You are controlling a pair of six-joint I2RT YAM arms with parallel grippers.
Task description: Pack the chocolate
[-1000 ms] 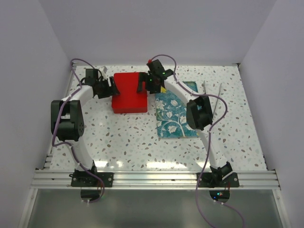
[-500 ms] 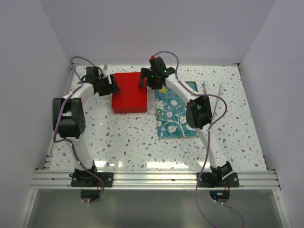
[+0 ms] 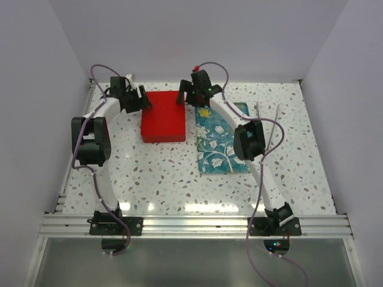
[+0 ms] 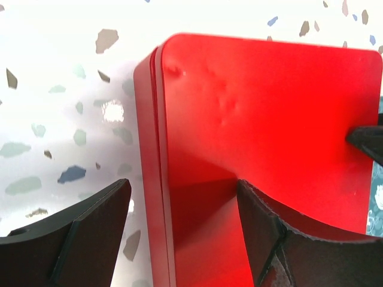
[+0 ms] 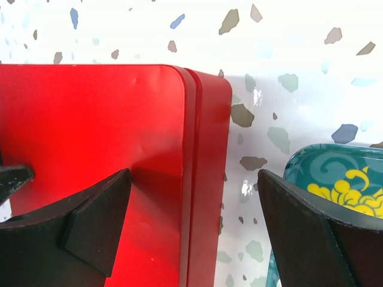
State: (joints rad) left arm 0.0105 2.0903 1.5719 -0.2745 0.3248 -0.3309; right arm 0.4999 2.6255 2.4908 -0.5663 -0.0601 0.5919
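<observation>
Left fingers [image 3: 143, 98]: spread wide and holding nothing. They straddle the left edge of the box, near its far corner.
Left wrist view: one finger hangs over the bench just outside the box wall and the other over the lid. It is unclear whether that finger touches the lid. Both fingers are cut off by the bottom of the frame.
Right fingers [image 3: 182, 95]: also spread wide and holding nothing. They straddle the right edge of the box, near its far corner.
Right wrist view: one finger is over the lid. The other is over the gap between box and tray, and hides part of the tray's corner.
Box [image 3: 163, 119]: red, with rounded corners, lying flat on the bench [image 3: 155, 173] between the two sets of fingers. The lid [image 4: 263, 101] is on, its seam running down the side between each pair of fingers. A few shallow dents show in it ahead of the left fingers.
Chocolate: not visible in any view. With the lid shut, it cannot be told whether any is in the box.
Tray [image 3: 218, 146]: teal with a flower print, just outside the right fingers. The right arm covers part of it, so much of its surface is hidden.
Opposite tips: each wrist view catches a dark fingertip of the other arm at its frame edge, over the lid.
</observation>
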